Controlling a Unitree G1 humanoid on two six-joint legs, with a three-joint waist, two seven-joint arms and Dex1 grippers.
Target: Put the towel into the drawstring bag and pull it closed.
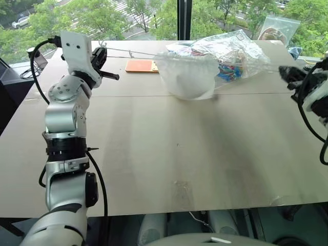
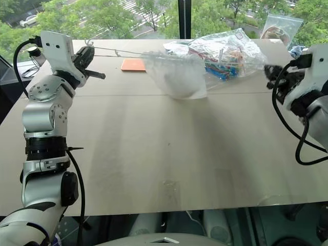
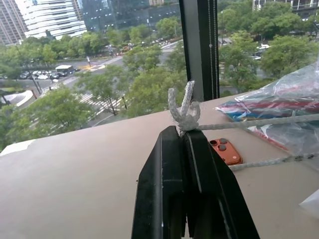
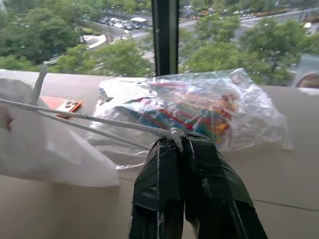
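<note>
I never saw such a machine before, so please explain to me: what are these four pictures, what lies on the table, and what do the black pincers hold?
This is a humanoid robot with two arms, each ending in a two-fingered black gripper. Two pictures come from cameras in its head, looking down over the table. The other two come from cameras on its wrists, looking along the fingers.

The left gripper is shut on a knotted white cord. The right gripper is shut on the cord at the other side. Pulled taut between them hangs the drawstring bag, white and bulging, its bottom near or on the table.

Behind it lie a clear plastic bag of colourful items and a small orange object.
</note>
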